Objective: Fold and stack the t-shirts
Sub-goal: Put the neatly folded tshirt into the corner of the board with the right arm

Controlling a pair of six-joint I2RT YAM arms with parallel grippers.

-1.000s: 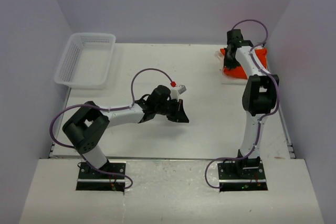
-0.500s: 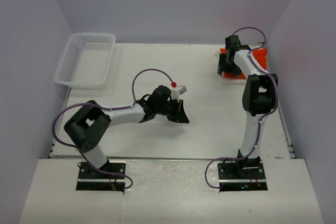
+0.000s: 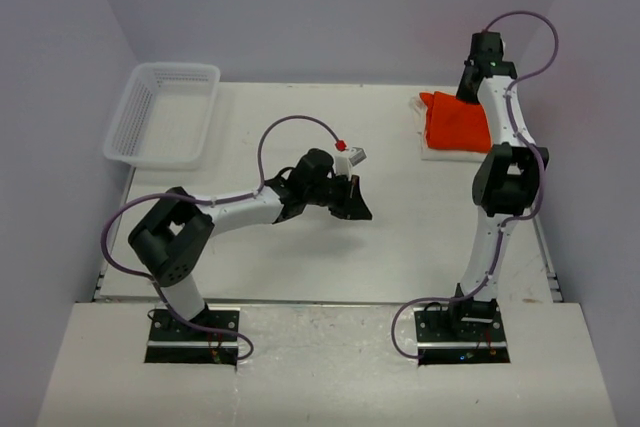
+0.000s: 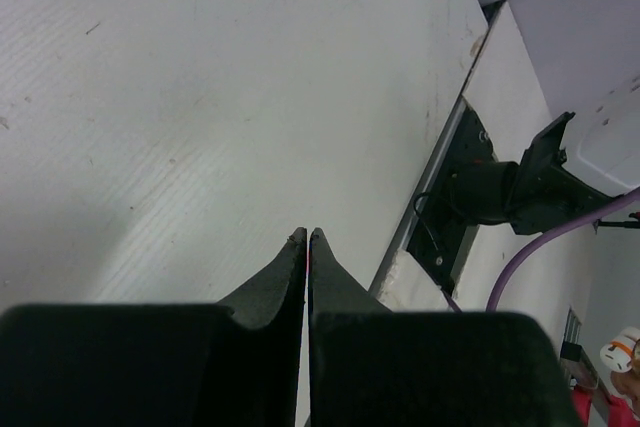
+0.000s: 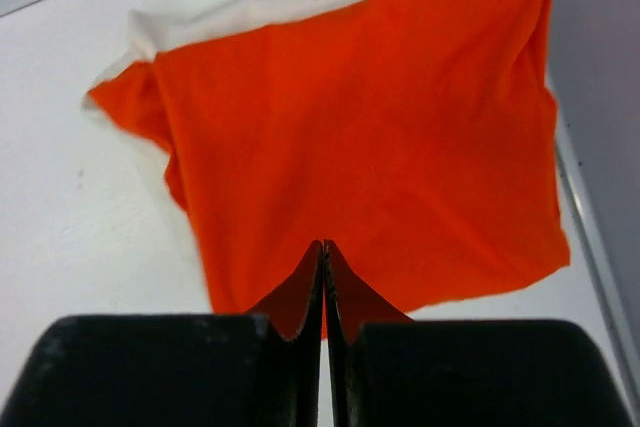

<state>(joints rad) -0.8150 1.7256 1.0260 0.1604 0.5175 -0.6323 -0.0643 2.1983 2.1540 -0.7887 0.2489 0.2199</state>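
T-shirts (image 3: 457,127) lie well beyond the left end effector (image 4: 307,237), which hangs over mid-table (image 3: 400,237) with fingers pressed together. At the far right, the orange t-shirt (image 5: 370,127) lies folded atop the cream t-shirt (image 5: 170,35). The right end effector (image 5: 323,245) hangs above them, fingers pressed together, empty.

The orange-red t-shirt (image 3: 458,123) lies folded into a rough rectangle at the far right of the table (image 3: 400,217), flat but slightly rumpled, with one corner sticking out toward the left. It rests on top of the cream-white t-shirt (image 3: 437,153), also folded flat. Only a narrow strip of this one shows, along the orange-red one's near, left and far edges.
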